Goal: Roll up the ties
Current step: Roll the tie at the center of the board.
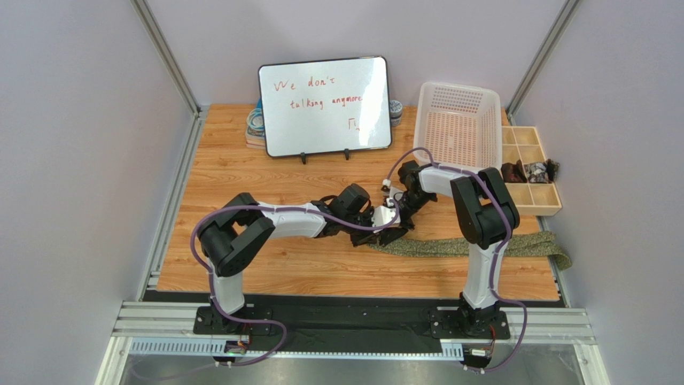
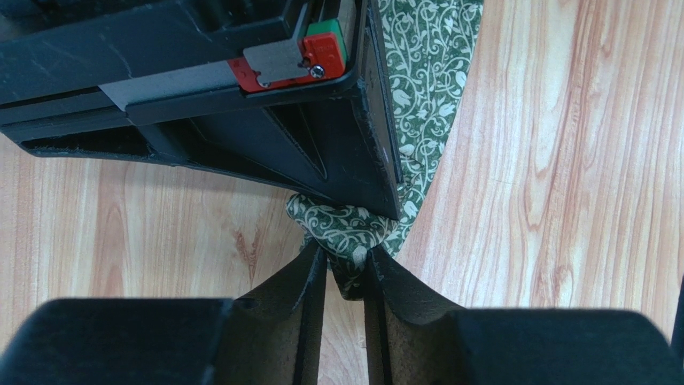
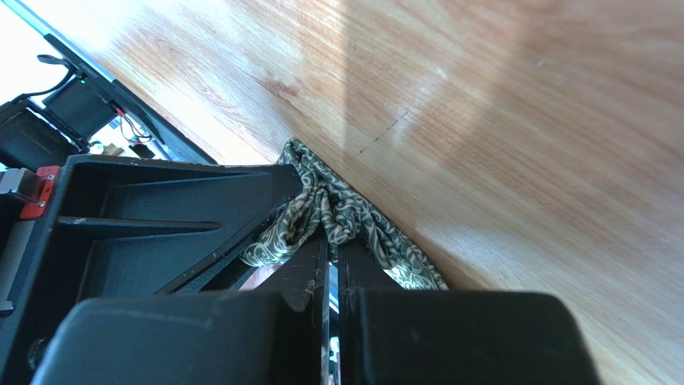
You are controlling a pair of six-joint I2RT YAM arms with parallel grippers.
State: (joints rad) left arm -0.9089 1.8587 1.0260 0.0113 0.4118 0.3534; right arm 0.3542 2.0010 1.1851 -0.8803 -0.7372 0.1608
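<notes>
Over the wooden table (image 1: 265,273), between lilac walls (image 1: 72,160), the green tie (image 1: 526,245) trails right, whiteboard (image 1: 325,104) and basket (image 1: 458,120) behind. Left wrist: left gripper (image 2: 347,263) pinching its fabric on woodgrain. Right wrist: right gripper (image 3: 331,253) clenched on bunched tie.

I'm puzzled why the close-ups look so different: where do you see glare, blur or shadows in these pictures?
Right wrist view: glare whitens the wooden table top left; the black fingers are fairly sharp. Left wrist view: even light, olive-green patterned necktie sharp. Top view: soft shadows only.
</notes>
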